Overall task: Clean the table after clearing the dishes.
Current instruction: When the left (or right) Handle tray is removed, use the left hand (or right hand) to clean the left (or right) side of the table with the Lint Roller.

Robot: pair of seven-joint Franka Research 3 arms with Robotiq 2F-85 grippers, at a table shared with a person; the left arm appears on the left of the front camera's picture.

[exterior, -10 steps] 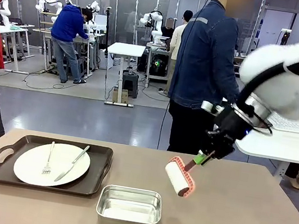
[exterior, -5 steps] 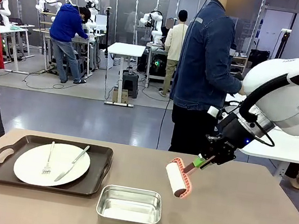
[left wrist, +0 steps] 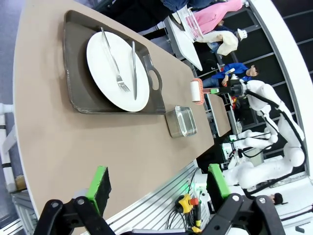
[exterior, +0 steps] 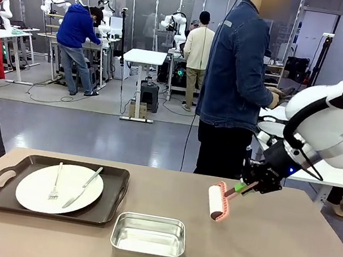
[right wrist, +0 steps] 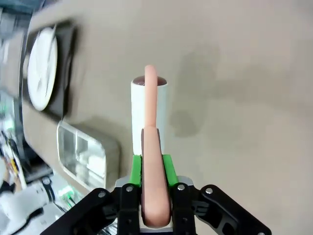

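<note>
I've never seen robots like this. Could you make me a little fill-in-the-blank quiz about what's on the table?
The right gripper holds the white lint roller by its ____ handle. A silver fork and silver knife lie on a round ____ plate. In the front view, the dark brown handled tray sits ____ of the small rectangular steel pan. The left gripper stands ____, holding nothing.
Missing words: pink; white; left; open.

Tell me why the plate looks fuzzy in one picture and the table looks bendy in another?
Right wrist view: the plate and pan at the edge are smeared, while the roller is sharp. Left wrist view: the wide lens bends the table edge, and the picture is rolled sideways. Front view: sharp, with soft shadows.
</note>
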